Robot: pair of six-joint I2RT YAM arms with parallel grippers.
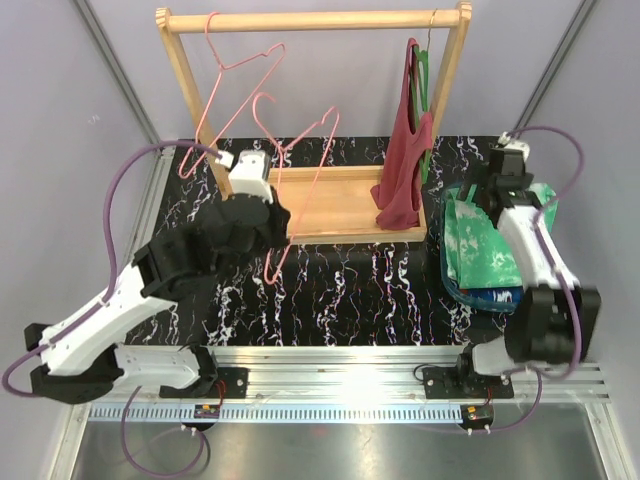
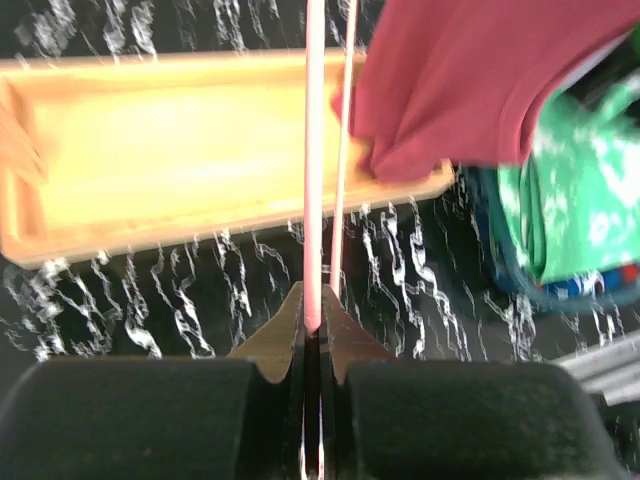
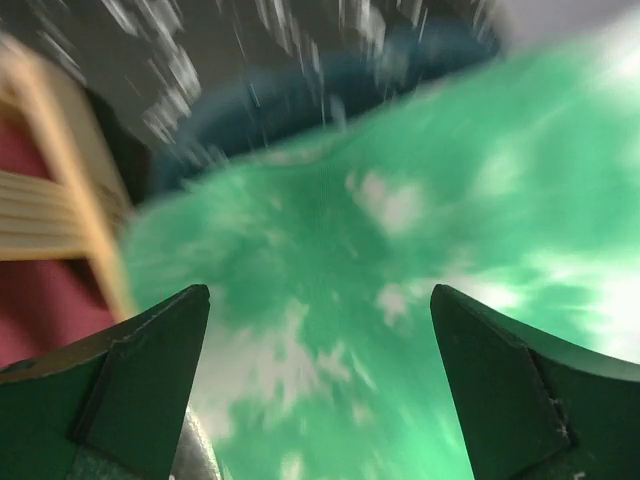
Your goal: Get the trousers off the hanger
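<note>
The green trousers [image 1: 478, 250] with white marbling lie folded on the table at the right, in a dark blue basket [image 1: 492, 297]. My right gripper [image 1: 497, 200] hovers open and empty just above the green cloth [image 3: 400, 250], its fingertips [image 3: 165, 330] apart. My left gripper [image 1: 279, 216] is shut on the thin wire of a bare pink hanger [image 1: 300, 150], held in front of the rack's base. In the left wrist view the wire [image 2: 314, 180] runs straight up from the closed gripper [image 2: 318, 308]. The green trousers [image 2: 580, 200] show at the right edge there.
A wooden clothes rack [image 1: 310, 18] stands at the back with a tray base [image 1: 330, 200]. A second pink hanger [image 1: 215, 60] hangs on its rod at the left. A maroon tank top [image 1: 405, 165] hangs on a green hanger at the right. The table [image 1: 350, 290] is black marble-patterned.
</note>
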